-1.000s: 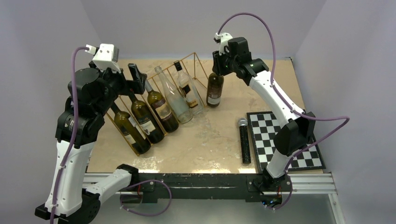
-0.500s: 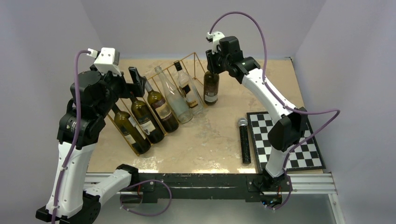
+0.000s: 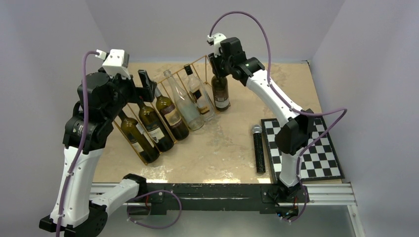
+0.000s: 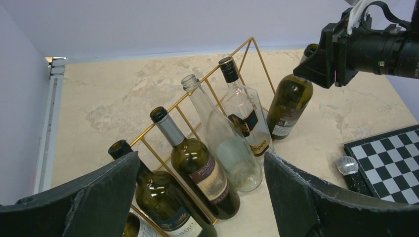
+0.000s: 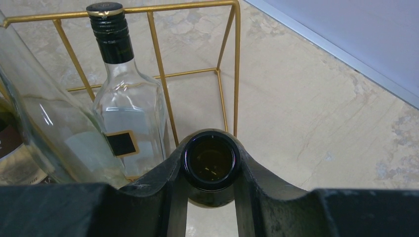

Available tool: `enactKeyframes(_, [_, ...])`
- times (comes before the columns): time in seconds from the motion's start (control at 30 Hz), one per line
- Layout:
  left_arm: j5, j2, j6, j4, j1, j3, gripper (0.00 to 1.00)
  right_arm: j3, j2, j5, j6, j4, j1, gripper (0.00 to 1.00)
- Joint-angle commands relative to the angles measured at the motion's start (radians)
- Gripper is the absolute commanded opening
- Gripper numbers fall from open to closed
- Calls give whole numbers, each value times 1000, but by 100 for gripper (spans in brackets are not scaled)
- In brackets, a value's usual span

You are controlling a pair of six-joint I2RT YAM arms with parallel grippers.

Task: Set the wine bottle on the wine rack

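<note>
A dark green wine bottle (image 3: 221, 95) with a pale label stands nearly upright at the right end of the wine rack (image 3: 200, 61), its base low by the tabletop. My right gripper (image 3: 217, 73) is shut on its neck. In the right wrist view both fingers clamp just under the open bottle mouth (image 5: 211, 160), in front of the gold rack wire (image 5: 173, 8). The left wrist view shows the bottle (image 4: 289, 106) leaning beside the rack (image 4: 212, 74). My left gripper (image 3: 146, 83) hovers open above the rack's left half, its jaws spread wide with nothing between them (image 4: 200, 160).
Several bottles lie in the rack's slots, among them a clear bottle (image 3: 184, 101) and a black-capped clear one (image 3: 200, 98) nearest the held bottle. A black microphone (image 3: 259, 148) lies right of centre, beside a chessboard (image 3: 302, 148) at the table's right front.
My right arm has carried the bottle slightly leftward at the rack's right end. The left arm has drifted slightly and stays open.
</note>
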Motion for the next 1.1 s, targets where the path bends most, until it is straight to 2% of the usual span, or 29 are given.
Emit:
enactKeyframes(0.0, [45, 6, -23, -2, 11, 18, 99, 63, 80, 15, 4, -65, -3, 29])
enactKeyframes(0.4, [54, -5, -33, -16, 14, 7, 99, 54, 182, -12, 73, -23, 1, 32])
enactKeyframes(0.7, [83, 3, -33, -10, 16, -2, 99, 67, 235, -68, 108, -13, 5, 45])
enactKeyframes(0.93, [84, 15, -23, -27, 20, 15, 99, 78, 272, -45, 150, -11, 5, 44])
enactKeyframes(1.07, [86, 20, -20, -29, 23, 23, 99, 83, 271, -34, 161, -10, 5, 56])
